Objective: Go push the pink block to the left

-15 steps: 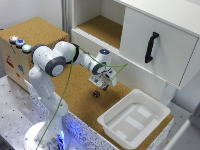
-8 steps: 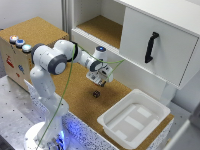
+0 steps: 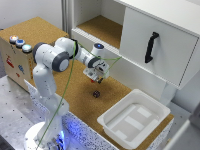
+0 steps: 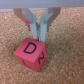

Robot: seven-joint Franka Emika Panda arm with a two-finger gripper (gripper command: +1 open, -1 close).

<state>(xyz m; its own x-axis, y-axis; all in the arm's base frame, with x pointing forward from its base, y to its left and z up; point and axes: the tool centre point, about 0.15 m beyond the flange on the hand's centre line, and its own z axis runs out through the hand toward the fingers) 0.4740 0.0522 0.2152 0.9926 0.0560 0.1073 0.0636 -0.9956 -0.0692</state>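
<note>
The pink block [image 4: 31,53] is a small reddish-pink cube marked with a dark "D". It lies on the cork surface in the wrist view, right at my fingertips and partly under them. My gripper [image 4: 38,35] has its two fingers pressed close together with nothing between them. In the exterior view the gripper [image 3: 97,76] hangs a little above the cork, in front of the cabinet. A tiny dark-looking block [image 3: 96,93] lies on the cork just below it. I cannot tell whether this is the same cube.
A white tray [image 3: 111,125] stands on the cork at the exterior view's right. A white cabinet with an open shelf [image 3: 102,27] and a black-handled door [image 3: 151,47] rises behind the gripper. A wooden box with coloured buttons [image 3: 15,55] stands at the exterior view's left.
The gripper has moved sideways over the cork. The small block under it has stayed in place.
</note>
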